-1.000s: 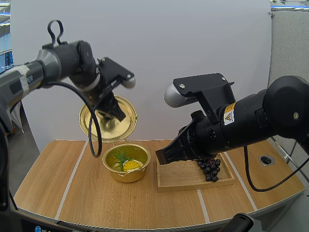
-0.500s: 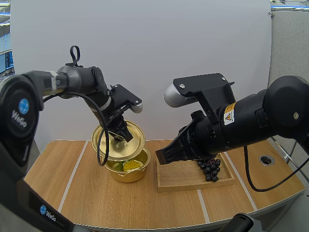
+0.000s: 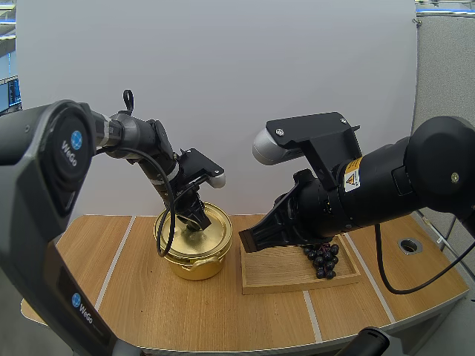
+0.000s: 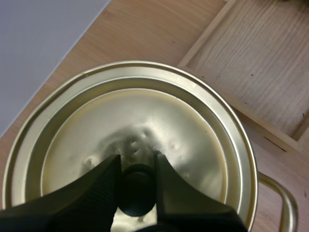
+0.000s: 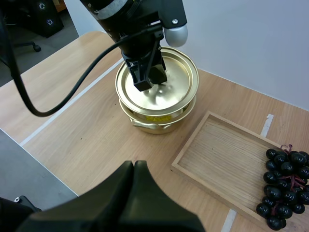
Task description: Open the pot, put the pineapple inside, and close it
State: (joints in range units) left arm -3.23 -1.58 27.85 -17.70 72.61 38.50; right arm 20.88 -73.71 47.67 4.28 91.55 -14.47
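Lid (image 3: 194,231) rests over the pot (image 3: 197,265), not quite flush, its knob (image 4: 136,193) clamped in the left gripper (image 4: 136,166) for a centred landing. Pineapple (image 5: 155,118) shows yellow inside the pot. Beside the pot, the right gripper (image 5: 133,166) hangs pressed together, clear of the work.

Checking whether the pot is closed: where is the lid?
In the high view the lid lies over the gold pot, left of the wooden tray, its knob pinched by the left gripper.
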